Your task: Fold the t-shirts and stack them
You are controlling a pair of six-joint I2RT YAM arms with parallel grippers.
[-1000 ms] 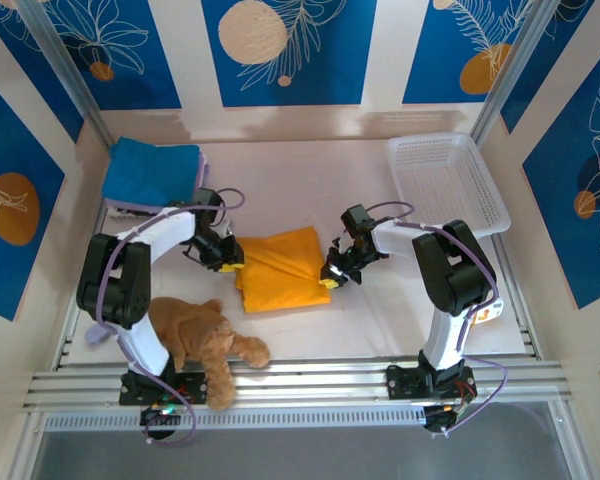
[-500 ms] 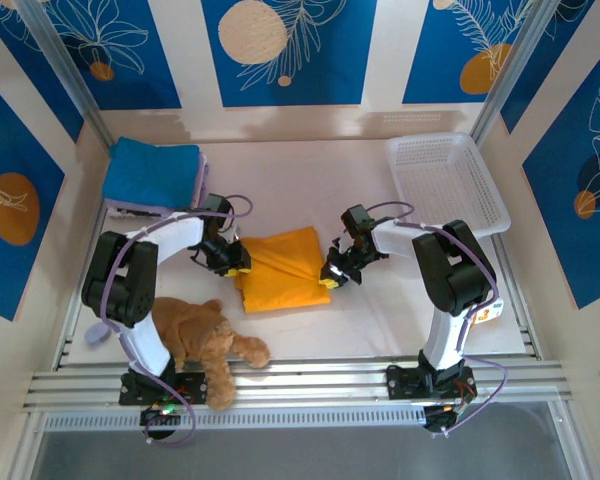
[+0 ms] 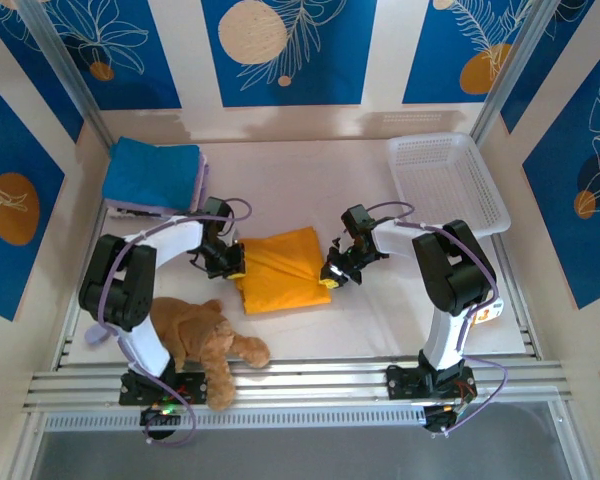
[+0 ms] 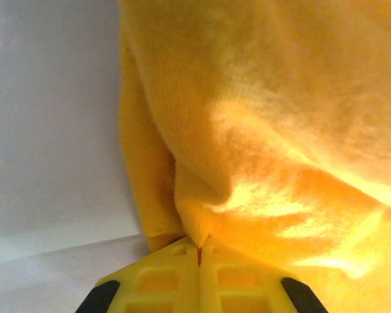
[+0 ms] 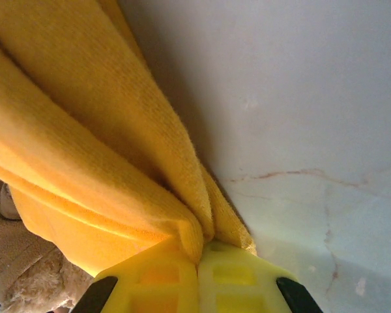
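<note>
We saw the mustard-orange t-shirt (image 3: 280, 268) lying as a rough folded rectangle on the white table (image 3: 290, 180), and we placed everything else from it. The left gripper (image 3: 230, 262) sat at the shirt's left edge. In the left wrist view its yellow fingers (image 4: 163, 277) were pressed together, with a pinched ridge of orange cloth rising from the seam between them, so we judged it clamped on the shirt. The right gripper (image 3: 331, 276) sat at the shirt's right edge, towards the nearer corner. In the right wrist view its yellow fingers (image 5: 238, 277) were likewise closed, with several layers of the folded orange edge caught between them. The cloth bunched into folds at both grips, while the middle of the shirt lay flat on the table.

Beyond the shirt and to its left, well apart from it, the blue t-shirt (image 3: 152, 172) lay folded into a rectangle on top of the pale lilac t-shirt (image 3: 130, 209), of which a thin edge showed. A brown plush teddy (image 3: 205, 340) lay to the shirt's left on the side nearer the arm bases, close to the near-left corner but apart from it. A white basket (image 3: 445, 185) stood beyond the shirt and to its right, well apart from it
</note>
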